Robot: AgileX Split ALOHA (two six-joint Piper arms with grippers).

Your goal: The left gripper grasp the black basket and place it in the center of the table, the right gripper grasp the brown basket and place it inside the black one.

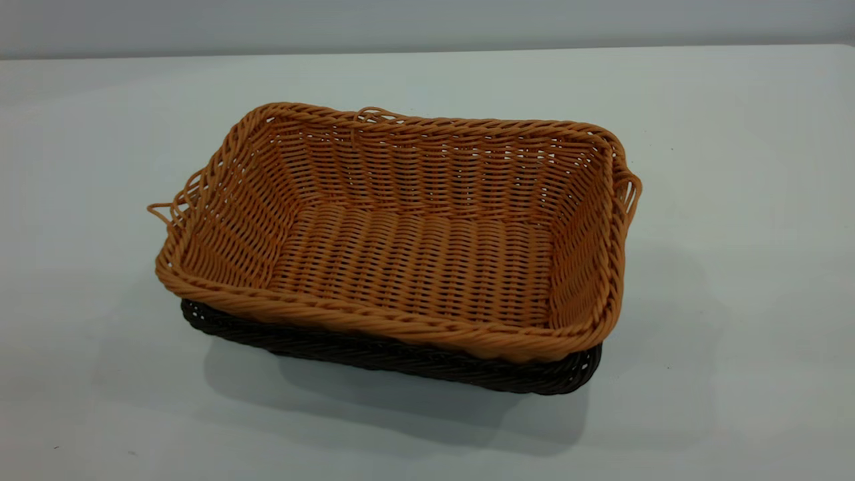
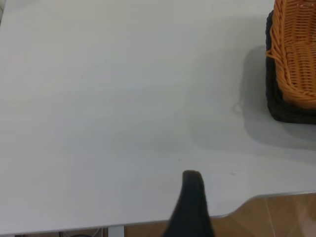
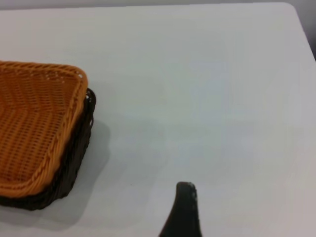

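black basket (image 1: 401,357) under nested brown basket (image 1: 414,267), table (image 1: 735,200) — grippers' jaws unclear

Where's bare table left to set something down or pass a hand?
The table is bare all around the brown basket, which sits nested in the black basket. Only that central stack takes up space. The left hand and right hand are away from it.

nested baskets (image 1: 427,267) mid-table, bare table (image 1: 735,200) open on every side
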